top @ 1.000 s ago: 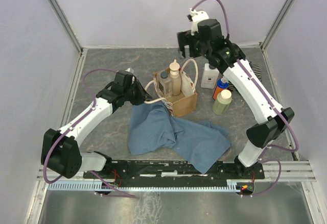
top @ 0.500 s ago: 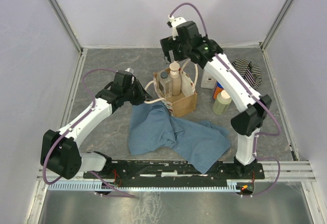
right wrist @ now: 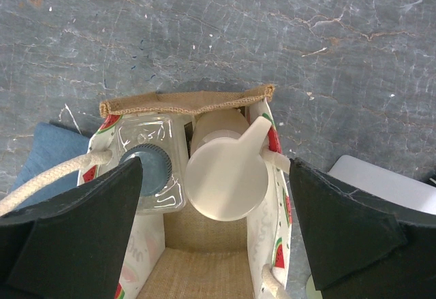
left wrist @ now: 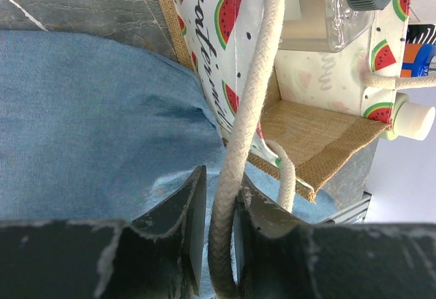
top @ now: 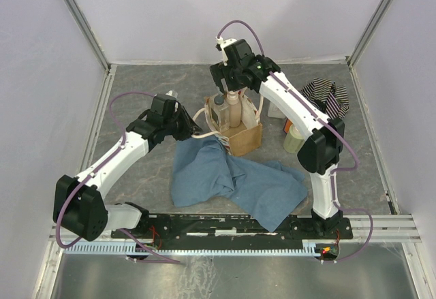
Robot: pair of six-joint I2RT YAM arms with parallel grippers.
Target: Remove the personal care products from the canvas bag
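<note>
The canvas bag [top: 246, 137] stands upright mid-table, showing a white watermelon-print lining [left wrist: 225, 40]. Inside stand a tan pump bottle [top: 234, 103] and a clear square bottle [top: 219, 113] with a dark cap. My left gripper [top: 197, 131] is shut on the bag's cream rope handle [left wrist: 231, 176], with the rope between the jaws. My right gripper [right wrist: 214, 203] is open and empty. It hovers over the bag, its fingers [right wrist: 68, 224] on either side of the pump head [right wrist: 228, 173] and over the clear bottle [right wrist: 146, 166]. A pale yellow-green bottle [top: 294, 140] stands right of the bag.
A blue-grey cloth [top: 231, 180] lies crumpled in front of the bag. A striped cloth [top: 325, 97] lies at the back right. A white bottle [top: 276, 110] and an orange bottle [left wrist: 417, 57] stand right of the bag, partly hidden by my right arm.
My right arm has moved slightly left and down to directly over the bag, uncovering more of the striped cloth. My left arm has not moved.
</note>
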